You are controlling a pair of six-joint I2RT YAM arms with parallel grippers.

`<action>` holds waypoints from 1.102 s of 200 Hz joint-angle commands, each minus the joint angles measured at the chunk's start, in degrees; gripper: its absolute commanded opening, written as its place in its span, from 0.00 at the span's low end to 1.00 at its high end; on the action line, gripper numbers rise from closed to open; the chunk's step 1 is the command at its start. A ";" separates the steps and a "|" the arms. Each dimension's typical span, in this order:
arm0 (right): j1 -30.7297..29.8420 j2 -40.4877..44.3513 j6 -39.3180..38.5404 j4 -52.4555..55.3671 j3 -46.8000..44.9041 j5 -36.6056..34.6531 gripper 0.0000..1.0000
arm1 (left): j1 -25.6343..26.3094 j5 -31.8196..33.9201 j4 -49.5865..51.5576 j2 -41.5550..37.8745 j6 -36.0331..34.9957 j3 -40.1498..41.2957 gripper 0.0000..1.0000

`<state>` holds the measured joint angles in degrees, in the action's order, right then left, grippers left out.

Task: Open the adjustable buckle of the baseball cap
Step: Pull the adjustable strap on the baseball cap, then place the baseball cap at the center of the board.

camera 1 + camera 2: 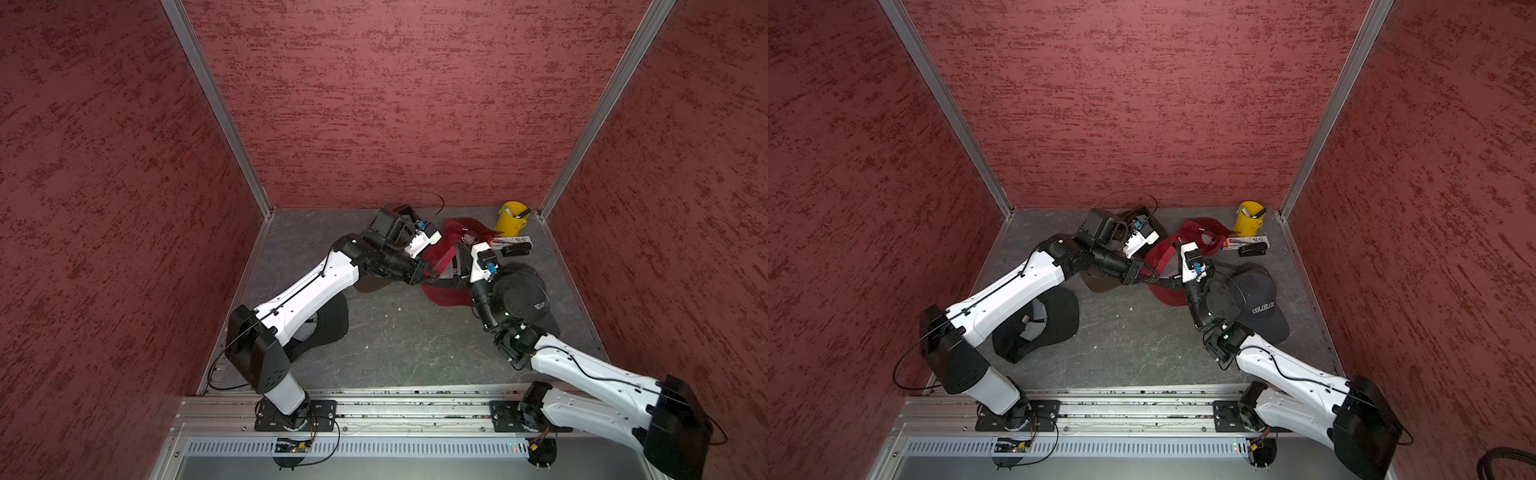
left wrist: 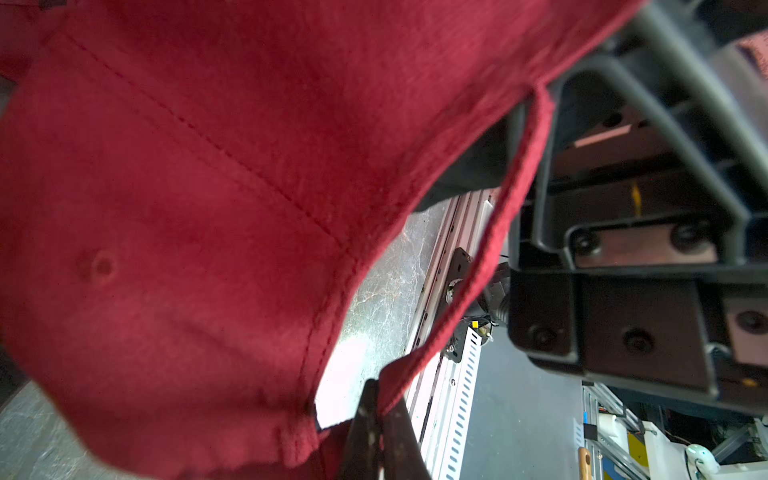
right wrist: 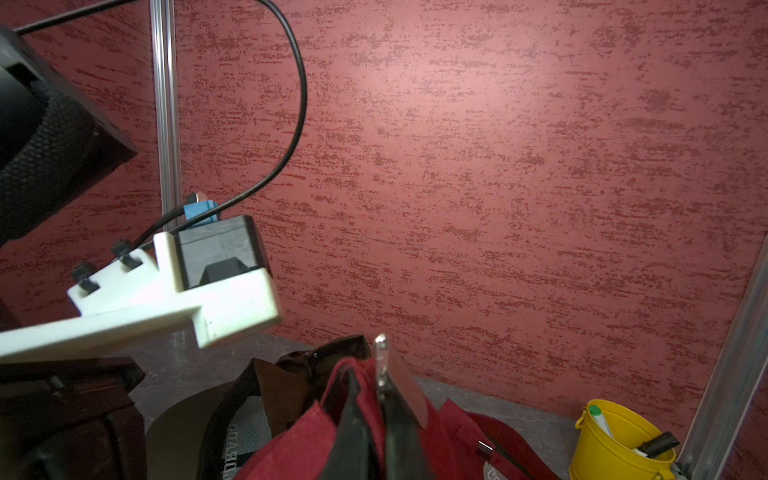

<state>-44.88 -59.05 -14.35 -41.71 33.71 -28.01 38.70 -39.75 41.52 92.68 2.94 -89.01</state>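
**Red baseball cap** at the centre of both top views, held between the two arms above the grey bench. The left tool is brought in from the left of the frame and the right tool from the right, so that their tips are set almost against each other. In the left wrist view the fingers of the left tool are seen fully closed. A thin red strap of the cap is pinched between them, and the crown is spread out beside it. In the right wrist view the fingers of the right tool are likewise seen fully closed on red fabric of the cap. A small metal buckle is seen standing just past their tips. A yellow bucket is placed at the upper right corner of the bench. A dark cap lettered COLORADO is partly covered by the right arm. Another black cap is partly covered by the left arm at the lower left.
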 commanded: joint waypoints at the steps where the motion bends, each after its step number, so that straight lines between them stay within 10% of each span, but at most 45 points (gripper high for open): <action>1: 0.15 0.60 1.96 0.12 2.47 -2.72 0.00 | -0.15 2.32 -2.41 -1.00 -0.61 0.91 0.02; 71: 0.15 -0.53 9.90 11.55 8.93 -8.55 0.00 | -6.99 12.24 -22.93 -4.88 14.35 6.90 0.43; 220: 0.16 -10.98 29.58 35.32 31.49 -22.52 0.00 | 5.62 24.16 -39.54 -16.77 6.33 24.75 0.69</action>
<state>-44.88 -69.63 10.46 -10.02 62.26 -48.01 42.28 -15.73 8.56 75.26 11.40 -66.08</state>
